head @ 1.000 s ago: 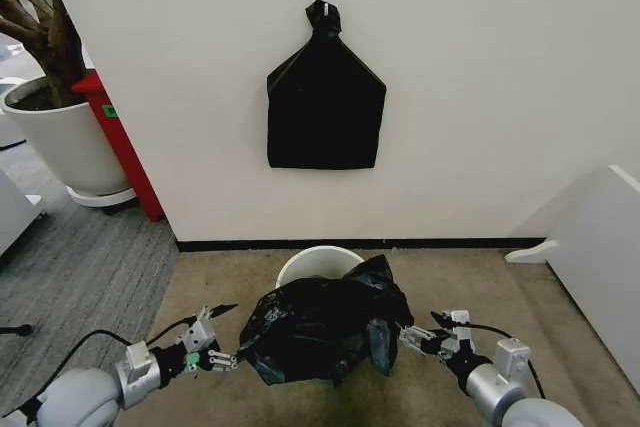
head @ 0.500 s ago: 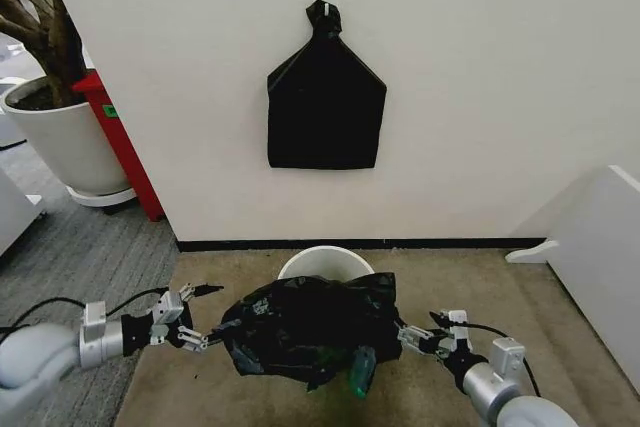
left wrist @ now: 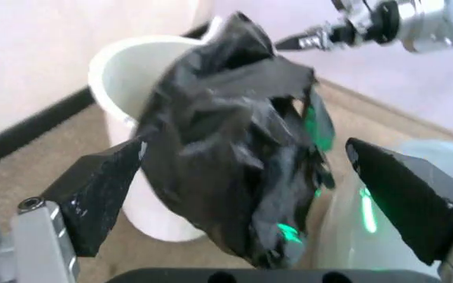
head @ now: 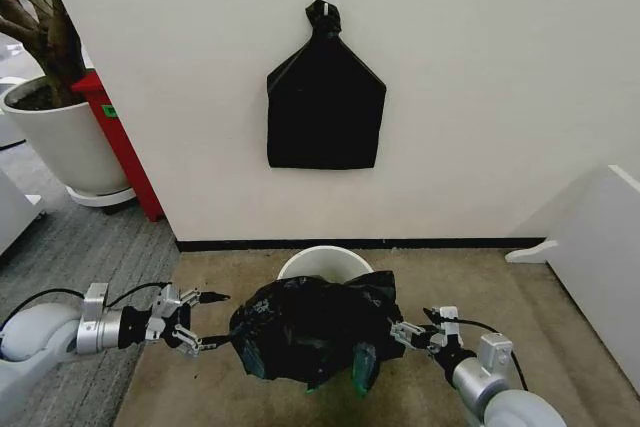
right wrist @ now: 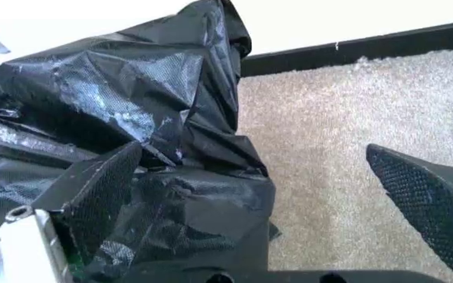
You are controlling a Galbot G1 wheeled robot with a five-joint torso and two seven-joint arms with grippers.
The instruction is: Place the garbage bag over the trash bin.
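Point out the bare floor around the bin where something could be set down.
Free: beige carpet between the round cream-white plastic bin and the white panel. Crowded: the crinkled black plastic bag fills the front, flanked by the left tool and right tool.

Silver-grey arms, black cables — left gripper (head: pixel 196 322) and right gripper (head: pixel 408 333) black-fingered.

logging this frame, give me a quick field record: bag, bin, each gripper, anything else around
garbage bag: crumpled black plastic, bunched in front of and partly over the bin's near rim
trash bin: cream-white, upright on the carpet by the wall, mouth mostly uncovered
left gripper: open, beside the bag's left edge, not gripping it
right gripper: open, at the bag's right edge
black bundle: hanging on the wall above the bin
plant pot: white, on the floor to the left
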